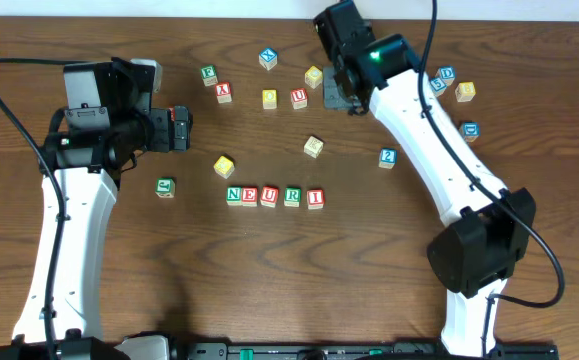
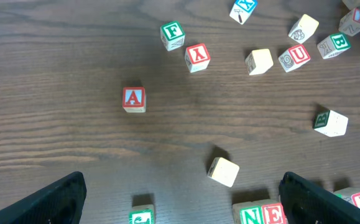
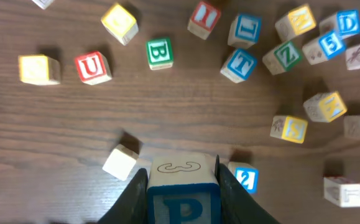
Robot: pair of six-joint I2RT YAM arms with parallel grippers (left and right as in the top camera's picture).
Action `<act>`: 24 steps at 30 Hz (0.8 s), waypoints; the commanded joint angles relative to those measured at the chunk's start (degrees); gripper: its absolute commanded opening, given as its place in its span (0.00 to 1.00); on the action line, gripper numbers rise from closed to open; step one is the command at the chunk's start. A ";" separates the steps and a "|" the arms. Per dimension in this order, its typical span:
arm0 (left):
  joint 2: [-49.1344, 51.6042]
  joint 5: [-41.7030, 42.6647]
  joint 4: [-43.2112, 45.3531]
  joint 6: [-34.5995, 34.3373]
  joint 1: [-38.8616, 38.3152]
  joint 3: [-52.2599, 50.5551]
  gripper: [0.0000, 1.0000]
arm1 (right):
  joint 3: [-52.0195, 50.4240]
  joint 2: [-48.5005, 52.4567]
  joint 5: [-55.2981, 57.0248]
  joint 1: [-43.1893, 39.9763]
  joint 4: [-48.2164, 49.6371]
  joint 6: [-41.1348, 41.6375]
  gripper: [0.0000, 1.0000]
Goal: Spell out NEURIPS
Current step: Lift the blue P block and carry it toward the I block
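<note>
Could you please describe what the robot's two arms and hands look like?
Both arms, left arm and right arm, have white rounded links with black joint housings and a black cable looping alongside. The left hand and right hand are dark. A green light glows on the right wrist.

P cube (image 3: 183, 194) is blue; N cube (image 1: 234, 195) green; I cube (image 1: 315, 198) red; table (image 1: 269, 285) dark brown woodgrain.

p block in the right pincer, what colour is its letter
Blue. The P block shows best in the right wrist view.
</note>
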 commanded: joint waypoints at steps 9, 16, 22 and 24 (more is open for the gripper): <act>-0.22 0.70 -0.04 -0.09 0.20 1.31 0.98 | -24.33 -16.59 0.57 1.46 11.89 2.54 0.12; -0.22 0.70 -0.04 -0.09 0.20 1.31 0.97 | -37.68 -27.28 -1.07 1.70 16.04 4.31 0.13; -0.22 0.70 -0.04 -0.09 0.20 1.31 0.98 | -48.37 -32.35 -1.57 4.00 20.31 8.31 0.13; -0.22 0.70 -0.04 -0.09 0.20 1.31 0.98 | -51.56 -33.14 -1.99 5.25 22.16 9.68 0.13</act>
